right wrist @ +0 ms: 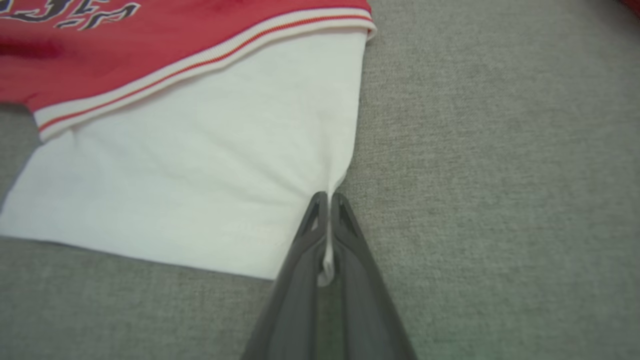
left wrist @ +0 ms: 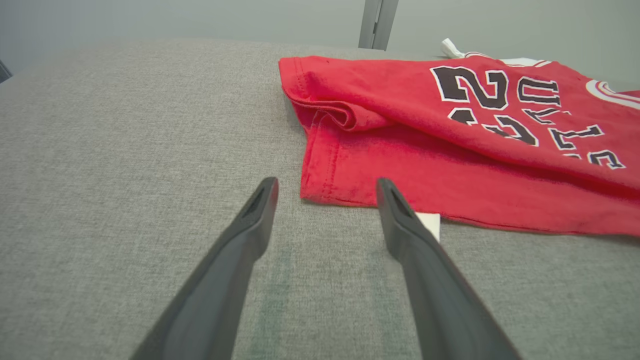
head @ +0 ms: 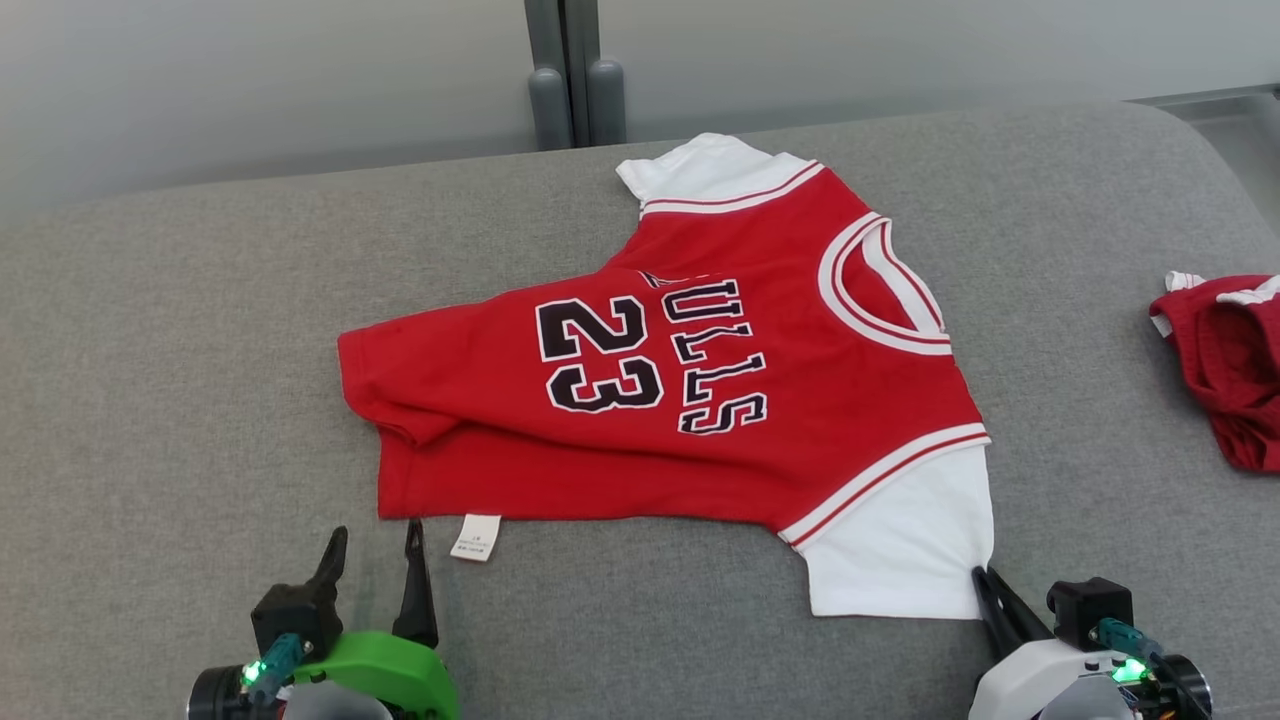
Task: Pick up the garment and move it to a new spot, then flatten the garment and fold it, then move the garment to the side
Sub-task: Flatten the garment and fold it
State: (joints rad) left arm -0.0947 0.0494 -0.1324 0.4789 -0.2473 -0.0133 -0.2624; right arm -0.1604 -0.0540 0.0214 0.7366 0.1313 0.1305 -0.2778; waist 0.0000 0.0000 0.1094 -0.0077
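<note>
Head view: grey woven upholstered surface (head: pixel 200 350) spans the frame below a pale wall. Red short-sleeved jersey (head: pixel 700 430) with white sleeves and black "23" lettering lies spread at centre frame, collar toward the right, hem toward the left, its upper hem corner folded over. Second crumpled red garment (head: pixel 1225 370) with white trim sits at the right edge, well apart. Left gripper (head: pixel 377 528), lower left, has its fingers spread wide with nothing between them, tips just beside the jersey's lower-left hem corner. Right gripper (head: pixel 985 580), lower right, has its fingers pinched together on the corner of the lower white sleeve (head: pixel 900 550). Small white rectangular label (head: pixel 476 537) projects from the jersey's lower side edge, beside the left gripper.
</note>
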